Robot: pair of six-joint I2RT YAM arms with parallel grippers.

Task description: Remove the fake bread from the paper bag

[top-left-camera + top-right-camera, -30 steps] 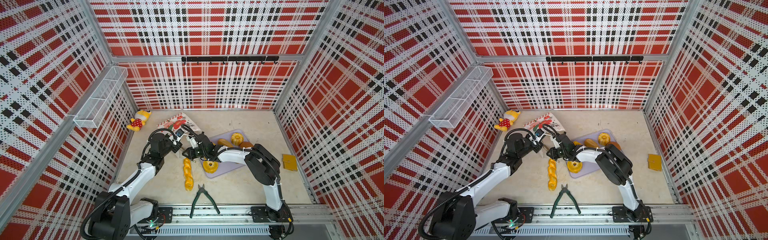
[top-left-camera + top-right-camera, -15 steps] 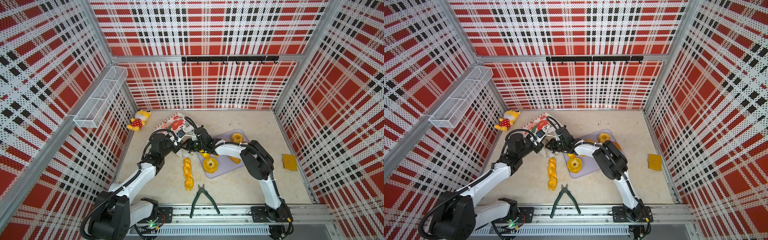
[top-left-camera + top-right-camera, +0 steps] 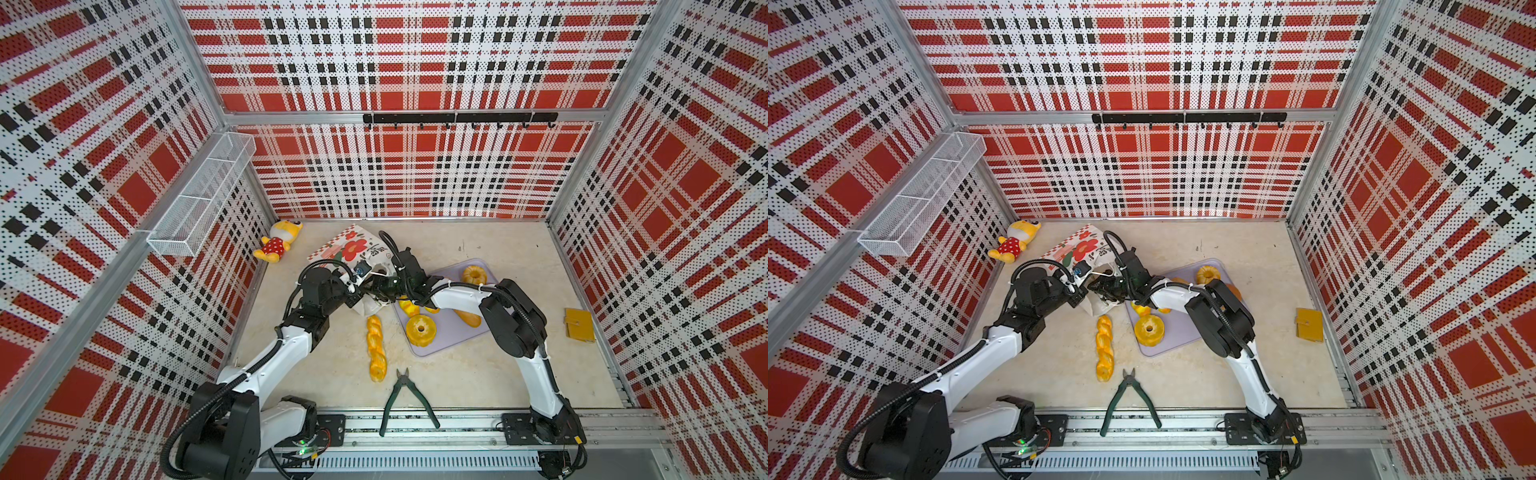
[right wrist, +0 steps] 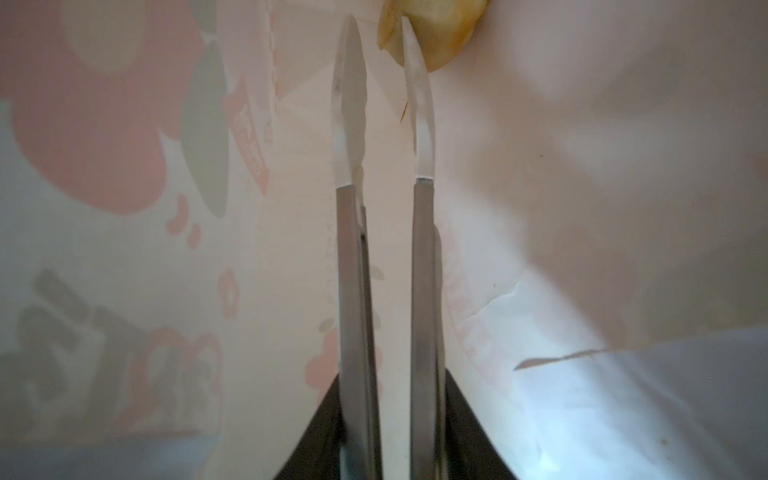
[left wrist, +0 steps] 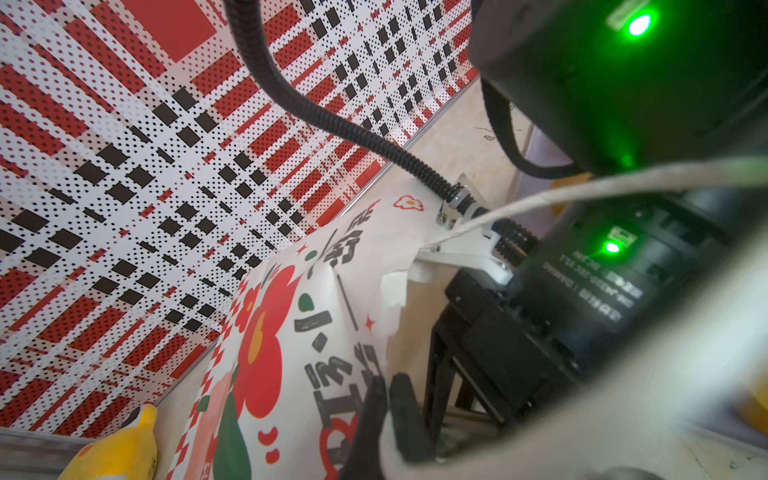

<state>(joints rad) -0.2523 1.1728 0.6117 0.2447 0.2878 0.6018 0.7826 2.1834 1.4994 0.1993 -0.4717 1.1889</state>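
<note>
Right pincer (image 4: 378,31) deep in paper bag (image 3: 353,246), fake bread (image 4: 436,37) ahead.
Jaws slightly spread, empty; bread sits at bag's far end, just past the tips. Left pincer (image 5: 384,401) pinches the bag's mouth edge. Right arm nearer.

Right claw (image 4: 378,23) hidden inside paper bag (image 3: 353,247) in both top views; bread piece (image 4: 449,29) cut off by frame edge.

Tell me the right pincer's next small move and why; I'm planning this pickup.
Probably open the right pincer wider and nudge it toward the yellowish bread: inside the paper bag its fingers stand narrowly apart, and the bread sits mostly beside one fingertip, not between them. The left pincer pinches the bag's mouth.
</note>
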